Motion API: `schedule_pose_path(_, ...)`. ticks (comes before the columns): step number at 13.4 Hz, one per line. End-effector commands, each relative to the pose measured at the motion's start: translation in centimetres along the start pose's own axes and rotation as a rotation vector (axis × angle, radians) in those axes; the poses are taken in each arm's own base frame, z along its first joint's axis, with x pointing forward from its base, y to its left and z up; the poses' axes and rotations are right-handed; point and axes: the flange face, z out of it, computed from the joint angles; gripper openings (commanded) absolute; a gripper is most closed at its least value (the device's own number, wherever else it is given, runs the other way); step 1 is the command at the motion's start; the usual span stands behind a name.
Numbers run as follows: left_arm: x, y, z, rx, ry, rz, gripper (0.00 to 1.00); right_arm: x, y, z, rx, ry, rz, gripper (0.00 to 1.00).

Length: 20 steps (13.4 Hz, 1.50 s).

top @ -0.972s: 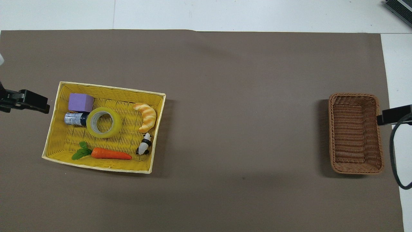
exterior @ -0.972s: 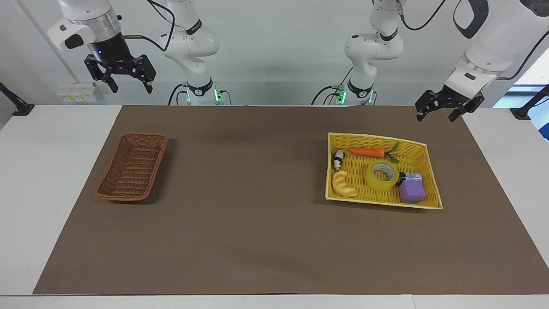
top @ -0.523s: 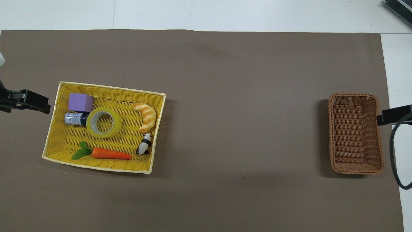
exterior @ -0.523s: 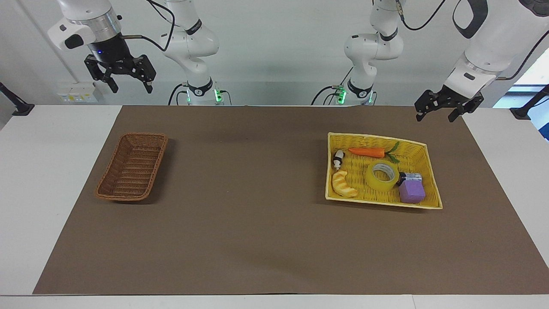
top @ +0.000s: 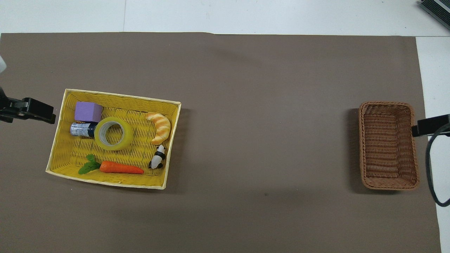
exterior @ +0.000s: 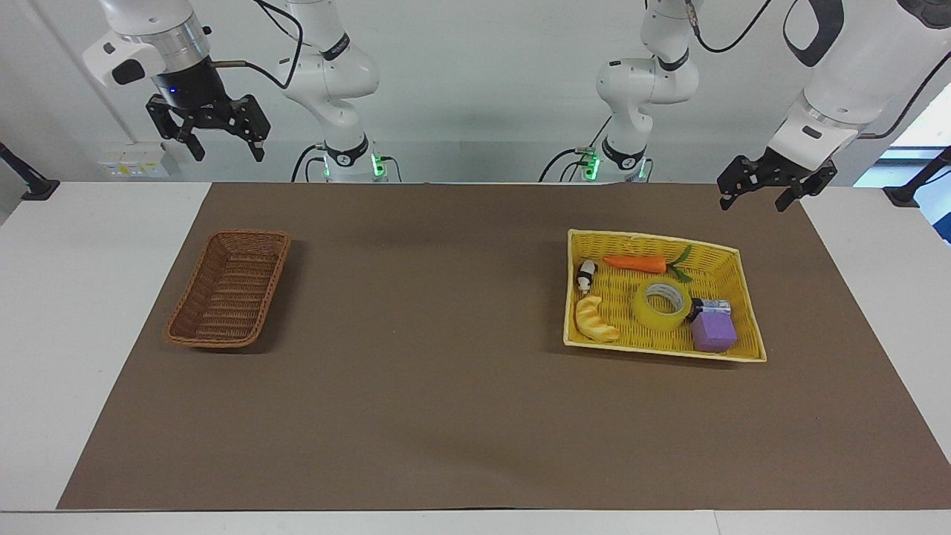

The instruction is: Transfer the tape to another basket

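A white table (exterior: pixel 44 312) carries a wide brown mat (exterior: pixel 446 386) that covers most of its top. Directly on the mat sit two baskets, well apart: a dark brown wicker basket (exterior: pixel 195 308) toward the right arm's end, and a larger yellow basket (exterior: pixel 732 256) toward the left arm's end, about as near the robots.

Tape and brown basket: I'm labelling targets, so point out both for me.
tape (top: pixel 113 133): overhead view, on the roll's yellow band.
brown basket (exterior: pixel 230 291): facing view, on its woven floor.
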Motion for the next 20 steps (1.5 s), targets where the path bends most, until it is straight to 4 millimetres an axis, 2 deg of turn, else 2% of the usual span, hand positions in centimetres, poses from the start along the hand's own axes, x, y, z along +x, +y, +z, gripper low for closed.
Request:
schedule_pose_path(1,0.1,0.2,-0.2,-0.003,0.005,-0.057,1.00,-0.5,0.0,-0.1,0.026,0.009,0.016,1.00)
schedule_pose_path(6,-0.6,-0.1,0.8,-0.065,0.015,-0.269,1.00,-0.5,0.0,-0.1,0.026,0.009,0.016,1.00)
schedule_pose_path(9,-0.5,-0.2,2.7,-0.067,0.018,-0.341,1.00,-0.5,0.0,-0.1,0.026,0.009,0.016,1.00)
schedule_pose_path(13,0.0,-1.4,8.3,-0.067,0.015,-0.383,1.00,-0.5,0.0,-0.1,0.026,0.009,0.016,1.00)
schedule_pose_path(17,0.2,-1.4,14.6,-0.067,0.029,-0.392,1.00,-0.5,0.0,-0.1,0.026,0.009,0.016,1.00)
schedule_pose_path(20,0.6,-0.5,19.4,-0.061,0.024,-0.382,1.00,-0.5,0.0,-0.1,0.027,0.009,0.015,1.00)
